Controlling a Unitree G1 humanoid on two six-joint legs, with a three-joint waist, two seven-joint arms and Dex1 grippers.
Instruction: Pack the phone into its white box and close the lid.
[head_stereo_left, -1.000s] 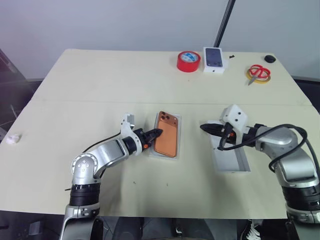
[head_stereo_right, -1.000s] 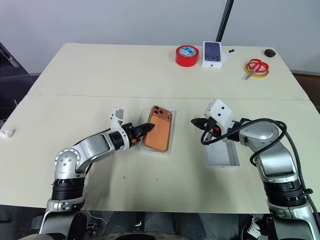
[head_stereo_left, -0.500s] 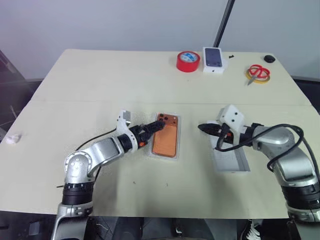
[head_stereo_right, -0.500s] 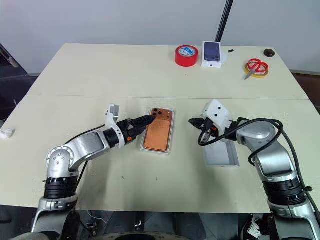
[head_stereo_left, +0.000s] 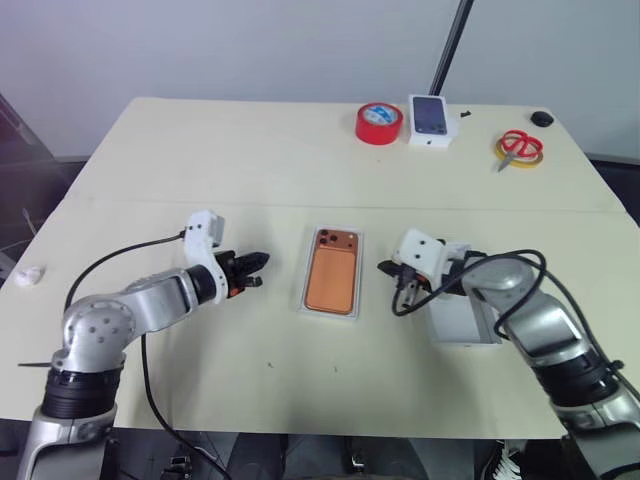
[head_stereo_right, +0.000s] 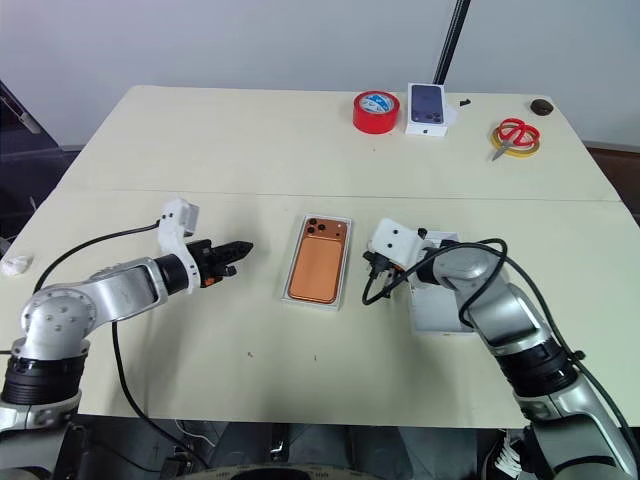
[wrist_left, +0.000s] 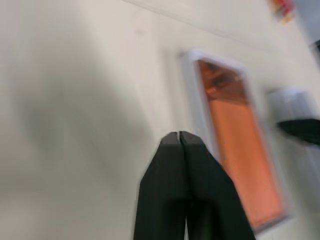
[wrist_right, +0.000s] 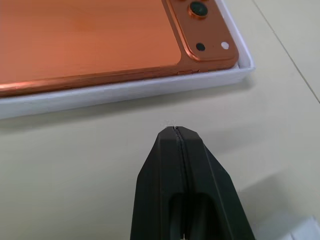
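While the phone (head_stereo_left: 333, 276) lies face down in the white box (head_stereo_left: 352, 299) at the middle of the table (head_stereo_left: 200, 150), the left gripper (head_stereo_left: 258, 262), fingers pressed together and empty, hovers left of the box. The right gripper (head_stereo_left: 386, 269), likewise closed and empty, sits just right of the box, with the lid (head_stereo_left: 462, 322) beyond it.

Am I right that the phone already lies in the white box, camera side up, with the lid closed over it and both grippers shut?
Not quite: the lid is not on. In the right eye view it lies open on the table to the right of the white box, behind the right gripper. The rest holds: the phone lies in the box camera side up, and both grippers, including the left gripper, are shut.
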